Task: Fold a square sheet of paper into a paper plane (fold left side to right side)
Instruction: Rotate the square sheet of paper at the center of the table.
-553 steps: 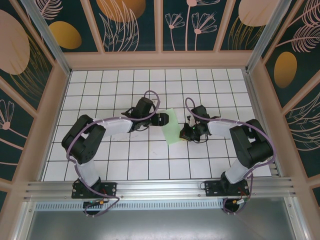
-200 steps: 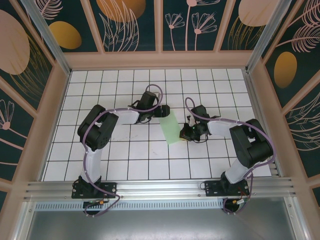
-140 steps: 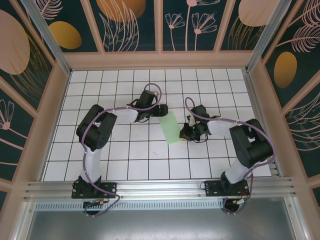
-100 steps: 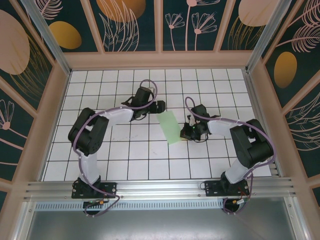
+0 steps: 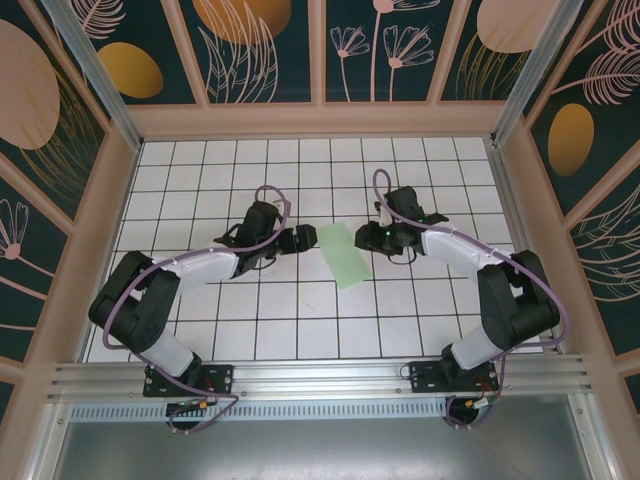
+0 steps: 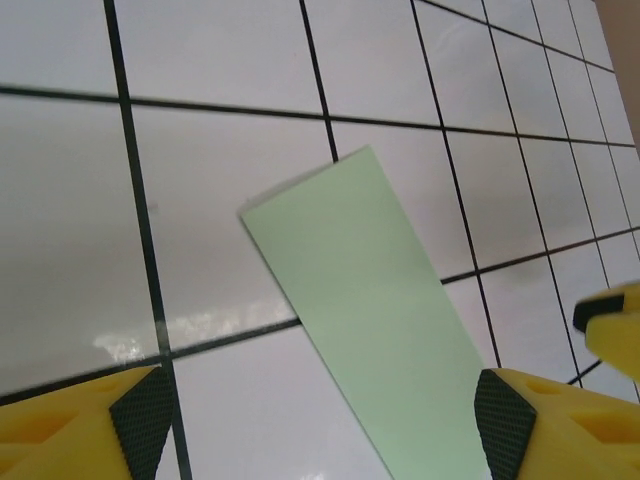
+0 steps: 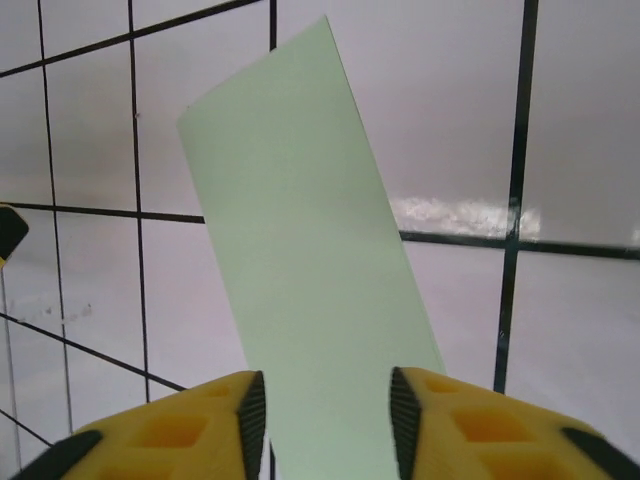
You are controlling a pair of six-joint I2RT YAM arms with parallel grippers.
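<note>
The square sheet of paper (image 5: pixel 345 254) lies flat on the grid floor as a narrow pale green strip, folded in half and slanting toward the near right. My left gripper (image 5: pixel 303 238) hovers at its far left edge, jaws wide apart with nothing held. In the left wrist view the paper (image 6: pixel 370 310) runs between the fingertips (image 6: pixel 145 412) of the left gripper (image 6: pixel 320 420). My right gripper (image 5: pixel 372 236) is at the strip's far right side, open. In the right wrist view the paper (image 7: pixel 300 260) lies beneath the gap of the right gripper (image 7: pixel 325 420), untouched.
White grid tiles (image 5: pixel 200 180) cover the floor, ringed by a wooden frame (image 5: pixel 320 120) and patterned walls. The right gripper's yellow finger (image 6: pixel 615 330) shows at the right edge of the left wrist view. Both arm bases sit on the near rail (image 5: pixel 320 375).
The right gripper has let go of the paper's right edge, opened and shifted toward the far end. The left gripper swung back toward the near left. The paper stays flat.
</note>
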